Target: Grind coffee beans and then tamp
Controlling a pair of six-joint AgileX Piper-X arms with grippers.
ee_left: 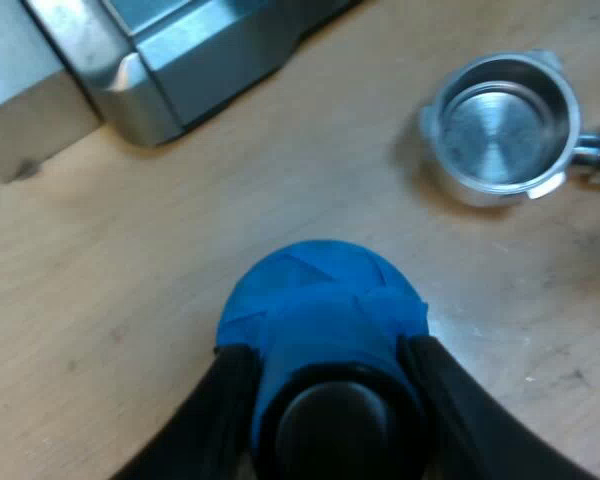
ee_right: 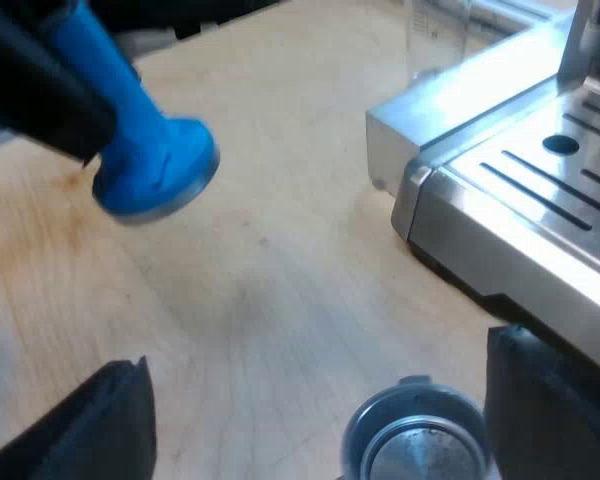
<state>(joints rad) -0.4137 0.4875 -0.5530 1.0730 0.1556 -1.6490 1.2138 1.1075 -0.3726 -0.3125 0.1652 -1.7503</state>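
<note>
Wooden bench (ee_left: pixel 100 300) is carrying the espresso machine (ee_right: pixel 520 220). Left gripper (ee_left: pixel 327 352) is clamping the blue tamper (ee_left: pixel 320 290) at its neck, off the bench; probably rigid, weighty and slick, so needing a firm grip. Empty holder (ee_left: pixel 500 130) is lying at two o'clock of it, with the right gripper (ee_right: pixel 315 365) hanging spread-fingered over it.

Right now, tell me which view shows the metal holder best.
Left wrist view: the metal holder lies on the table, its whole round basket seen from above, empty. The right wrist view catches part of its rim and bowl.
</note>
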